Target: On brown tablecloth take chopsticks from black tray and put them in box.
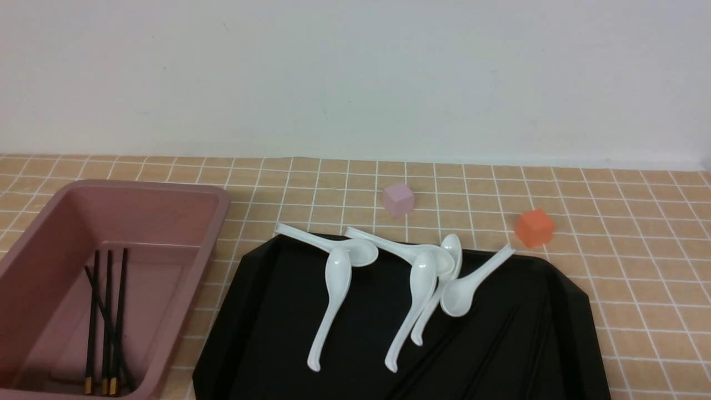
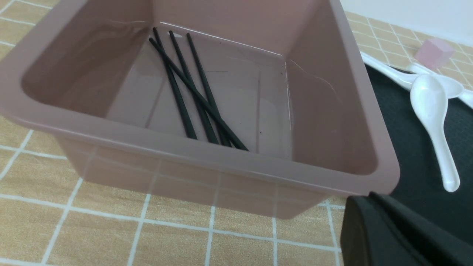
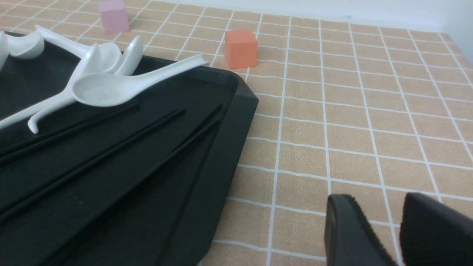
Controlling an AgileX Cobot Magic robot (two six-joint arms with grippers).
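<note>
Four chopsticks lay in the box, one slanting across the other three. More dark sticks lay on the floor of the tray, towards its right side, black on black; their exact number was hard to tell. The spoons lay in the tray too, some with their handles over the far rim, while the box and tray stood side by side on the cloth.

The left gripper was beside the box with its fingers together and nothing seen between them. The right gripper was over the cloth beside the tray, its fingers apart and nothing between them.

The task seemed to be partway along, between one transfer and the next, with sticks in both places. The next move called for a low reach into the tray with spread fingers, lined up across a single stick. The right arm looked better placed for that. A near-flat stick could have slipped from a shallow pinch, and the spoons were close enough to be nudged.
</note>
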